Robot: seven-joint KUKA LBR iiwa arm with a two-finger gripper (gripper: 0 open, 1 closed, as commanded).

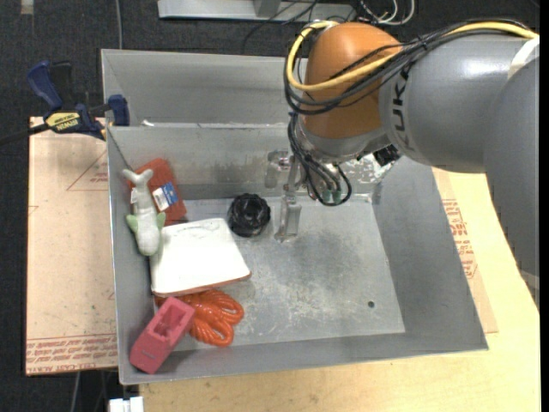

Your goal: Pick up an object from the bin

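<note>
One gripper [286,227] hangs low over the floor of the grey bin [343,281], toward the back wall, about mid-width. Jaws: cannot tell from this angle whether wide or narrow. Nearest thing is a black round cap [249,215], on the bare floor just left of the gripper tip, close beside it; contact not clear. Above the gripper is the orange wrist cover [343,75], looped with yellow and black cables, and the grey arm [472,93] comes in from the right.

Further left, along the bin's left wall:
- white flat pad [199,257], near the cap, tilted
- orange cord [214,316], loops poking out from under the pad's front edge
- pink block [161,333], front-left corner, lying against the cord
- white-and-green toy figure [144,215], along the pad's left side
- red packet [159,184] behind the figure, blue label showing
</note>
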